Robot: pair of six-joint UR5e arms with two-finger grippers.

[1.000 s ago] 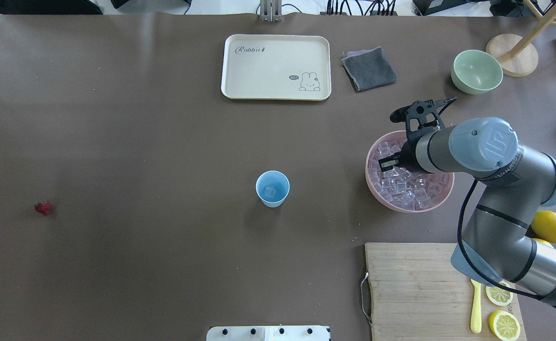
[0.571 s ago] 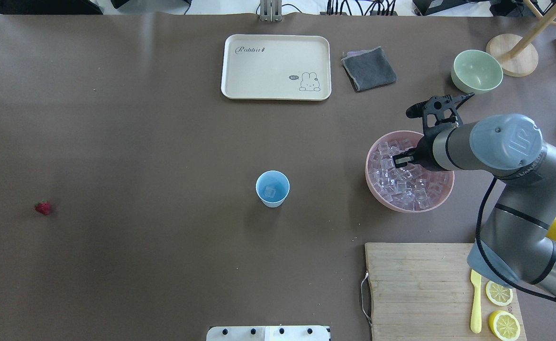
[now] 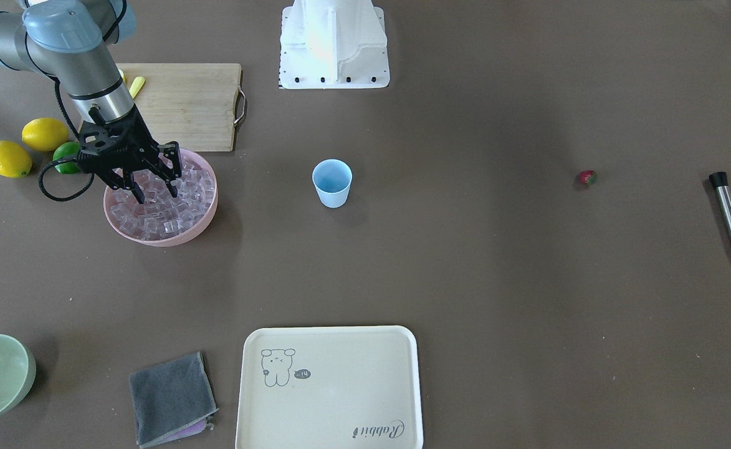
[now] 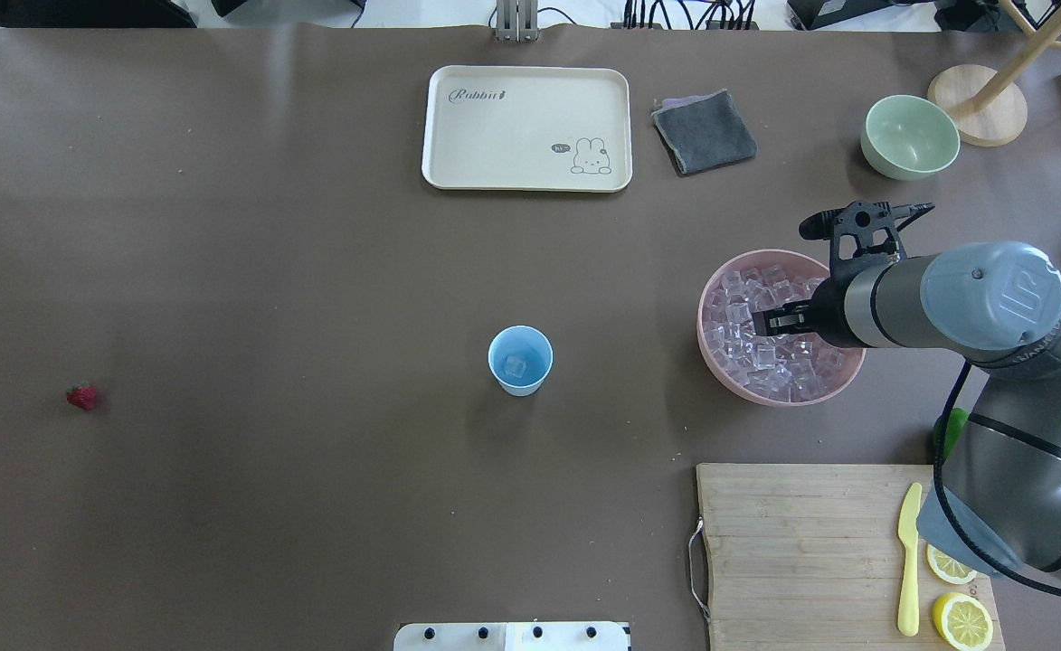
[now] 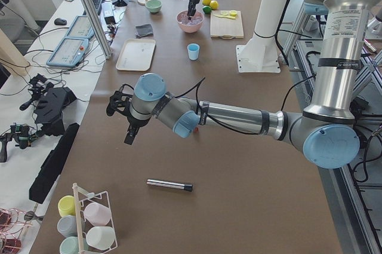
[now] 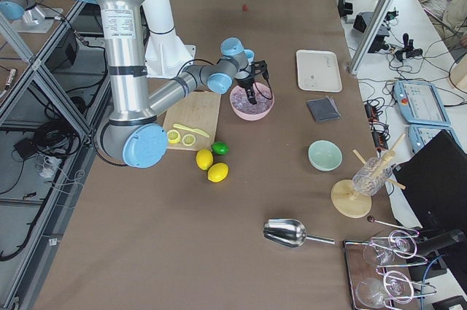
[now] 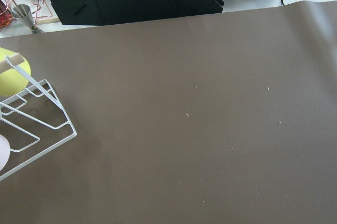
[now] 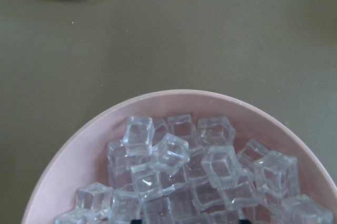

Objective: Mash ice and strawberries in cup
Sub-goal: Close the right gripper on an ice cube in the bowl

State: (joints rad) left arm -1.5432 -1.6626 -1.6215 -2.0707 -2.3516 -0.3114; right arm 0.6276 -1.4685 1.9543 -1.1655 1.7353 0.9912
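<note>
right gripper (image 3: pixel 154 194) spread over the ice (image 3: pixel 153 221) in the pink bowl (image 3: pixel 166 241)
lower onto one top cube and close gently; cubes likely slip. cup (image 3: pixel 332 182) stands mid-table, well apart; strawberry (image 3: pixel 587 178) lies beyond it.

Bright, even, diffuse light
Soft shadows beside cup (image 4: pixel 520 360) and bowl (image 4: pixel 770 396); sharp focus, faint sheen on tabletop (image 4: pixel 268 271)

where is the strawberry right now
In the overhead view the strawberry lies alone on the table's far left, the robot's left side, well left of the blue cup; nothing touches it.
</note>
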